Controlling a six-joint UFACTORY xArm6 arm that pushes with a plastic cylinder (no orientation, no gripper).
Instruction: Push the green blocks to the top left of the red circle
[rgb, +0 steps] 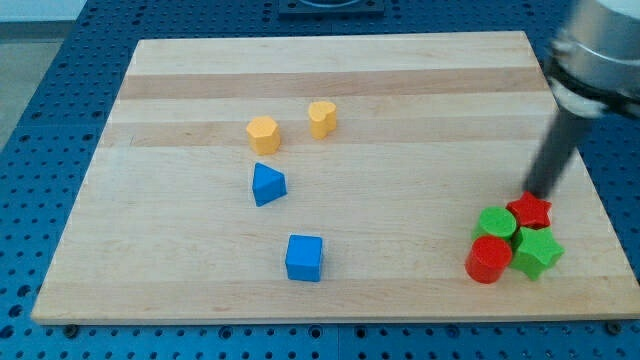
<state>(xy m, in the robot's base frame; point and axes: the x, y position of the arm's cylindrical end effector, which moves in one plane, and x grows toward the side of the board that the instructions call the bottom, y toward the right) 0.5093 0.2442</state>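
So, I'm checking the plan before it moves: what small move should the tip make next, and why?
Probably slide my tip around the red star block to the view's right of the green star block. The green round block and green star sit packed against the red cylinder, so pushing from here would shove the star too.

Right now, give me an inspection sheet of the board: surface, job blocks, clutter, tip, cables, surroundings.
Surface: wooden board, flat, light planks.
Job's things: green round block, green star block and red circle clustered at the view's bottom right, all touching or nearly so; the greens sit above and to the right of the red circle, not at its top left.
Clutter: red star in the same cluster; two yellow blocks top centre; blue triangular block; blue cube.
Tip: my tip at the red star's upper edge; contact cannot be told.
Cables: nothing seen.
Surroundings: blue perforated table around the board.
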